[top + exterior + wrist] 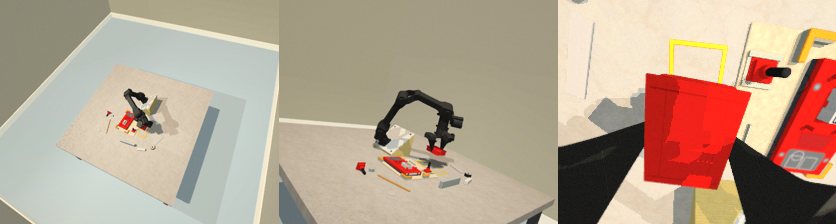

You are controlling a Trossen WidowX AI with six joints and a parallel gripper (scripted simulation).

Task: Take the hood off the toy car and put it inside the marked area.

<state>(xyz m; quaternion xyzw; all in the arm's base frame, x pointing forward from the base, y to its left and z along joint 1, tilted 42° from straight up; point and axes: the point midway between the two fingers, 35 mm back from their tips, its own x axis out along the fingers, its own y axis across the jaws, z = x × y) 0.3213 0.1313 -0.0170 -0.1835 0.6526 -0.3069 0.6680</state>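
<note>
My gripper (437, 150) (690, 132) is shut on the red hood (438, 151) (693, 120) (143, 128) and holds it in the air above the table. The marked area, a yellow outline (140, 137) (443, 174) (698, 44), lies on the table below the hood; in the wrist view the hood hides its near part. The red toy car (124, 125) (397, 163) (802, 145) sits beside it on a cream board with orange corner pieces, its grey engine block (124, 122) (406, 165) uncovered.
A red piece with a black peg (134, 130) (427, 170) (763, 71) stands on the board (758, 37) between car and outline. A grey bar (128, 143) (449, 182), white block (141, 149) (467, 181), round black-and-white part (153, 147) (467, 174) and orange stick (108, 126) (394, 183) lie around.
</note>
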